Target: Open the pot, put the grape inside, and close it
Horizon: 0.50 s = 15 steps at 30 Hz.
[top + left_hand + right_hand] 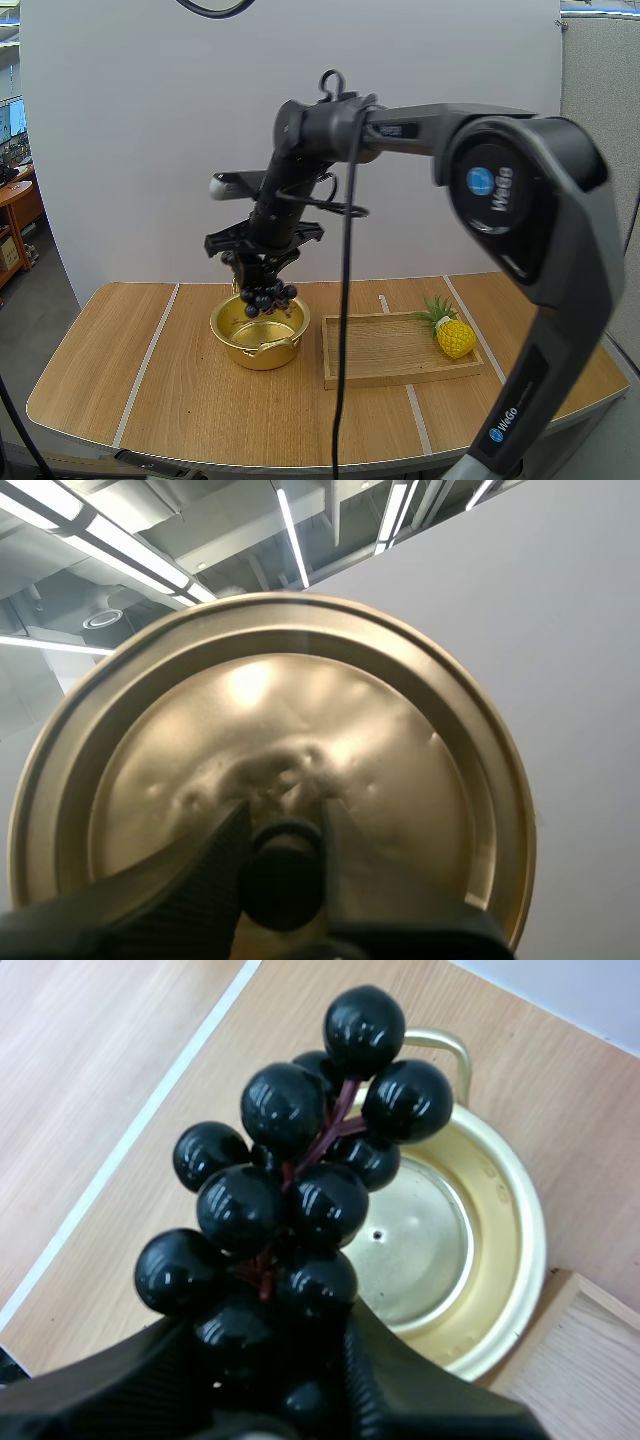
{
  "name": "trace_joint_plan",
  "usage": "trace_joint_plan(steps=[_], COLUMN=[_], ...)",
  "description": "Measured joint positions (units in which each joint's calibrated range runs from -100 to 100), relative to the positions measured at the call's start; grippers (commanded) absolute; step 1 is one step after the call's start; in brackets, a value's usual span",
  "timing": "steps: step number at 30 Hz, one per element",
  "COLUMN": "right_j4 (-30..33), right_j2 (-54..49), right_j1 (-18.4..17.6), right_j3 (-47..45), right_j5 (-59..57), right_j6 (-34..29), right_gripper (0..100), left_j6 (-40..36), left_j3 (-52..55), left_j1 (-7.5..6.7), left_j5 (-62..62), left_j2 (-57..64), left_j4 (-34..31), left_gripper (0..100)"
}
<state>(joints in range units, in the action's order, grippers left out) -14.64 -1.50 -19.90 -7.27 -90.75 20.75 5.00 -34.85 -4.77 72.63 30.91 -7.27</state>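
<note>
A bunch of dark grapes (268, 298) hangs just above the open gold pot (225, 322), pinched at its base by my right gripper (260, 283). In the right wrist view the grapes (290, 1180) dangle from the gripper (270, 1345) over the pot's near rim (510, 1250), and the pot's inside is bare. The gold lid (280, 730) is held off the pot, tilted up on edge. My left gripper (285, 825) is shut on the lid's black knob (283, 880).
A wooden tray (390, 355) lies right of the pot, its corner (585, 1360) close to the pot's rim. A small yellow pineapple (452, 336) rests on the tray's right end. Bare tabletop (130, 350) stretches left of the pot.
</note>
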Motion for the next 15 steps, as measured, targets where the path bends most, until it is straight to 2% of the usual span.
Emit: trace_joint_plan(steps=[8,15], right_j4=[0.7,3.7], right_j2=[8.2,13.7], right_j1=[-0.1,-0.1], right_j3=[0.9,1.3], right_j5=[4.4,10.0], right_j6=[-0.1,-0.1], right_gripper=[0,0], left_j6=[0.0,0.0], left_j3=[0.0,0.0], left_j1=[0.00,0.00], left_j5=[0.0,0.0], left_j2=[0.0,0.0], left_j4=[0.0,0.0], left_gripper=[0,0])
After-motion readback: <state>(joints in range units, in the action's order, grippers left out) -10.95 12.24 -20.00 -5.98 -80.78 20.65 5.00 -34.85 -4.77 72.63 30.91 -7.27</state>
